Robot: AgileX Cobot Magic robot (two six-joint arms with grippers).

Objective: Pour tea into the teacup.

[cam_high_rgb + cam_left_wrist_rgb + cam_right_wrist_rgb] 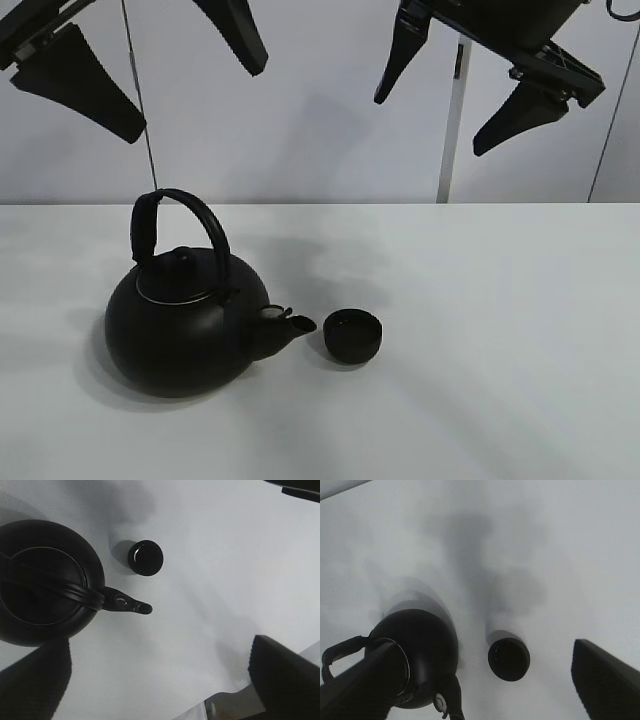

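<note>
No writing shows on kettle (185, 325) or teacup (353, 335) — both grippers (190, 90) (435, 115) hang wide open, empty.

Kettle (180, 330): large, round, black, arched handle, lidded; upright on white table (500, 350), left of centre, spout toward right edge. Pale wall (320, 120) and silvery upright strip (450, 130) behind far edge.

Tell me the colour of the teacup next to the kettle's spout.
The teacup is plain matte black, with no pattern. The exterior high view shows it best.
</note>
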